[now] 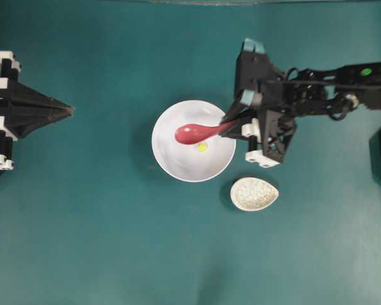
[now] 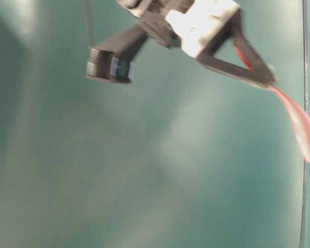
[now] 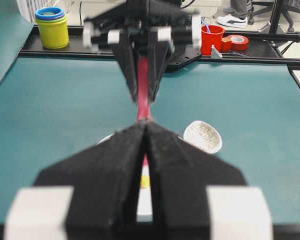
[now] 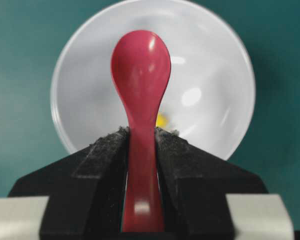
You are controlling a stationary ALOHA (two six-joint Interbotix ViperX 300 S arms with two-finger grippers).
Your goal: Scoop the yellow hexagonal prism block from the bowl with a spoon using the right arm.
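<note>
A teal desk (image 1: pixel 82 222) holds a white bowl (image 1: pixel 178 166) near its middle, with a small speckled dish (image 1: pixel 254 194) just beside it on the right. The right gripper (image 4: pixel 141 145) reaches in from the right, its jaws clenched on the handle of a pink-red spoon (image 1: pixel 197 132) whose scoop hangs over the bowl. A tiny yellow block (image 1: pixel 202 147) lies inside the bowl, just beside the scoop. The left gripper (image 1: pixel 68 111) waits well apart at the left edge, jaws pressed together on nothing.

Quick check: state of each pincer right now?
Left pincer: closed, holding nothing, parked at the table's left edge.
Right pincer: closed on the spoon handle, scoop over the bowl.
</note>
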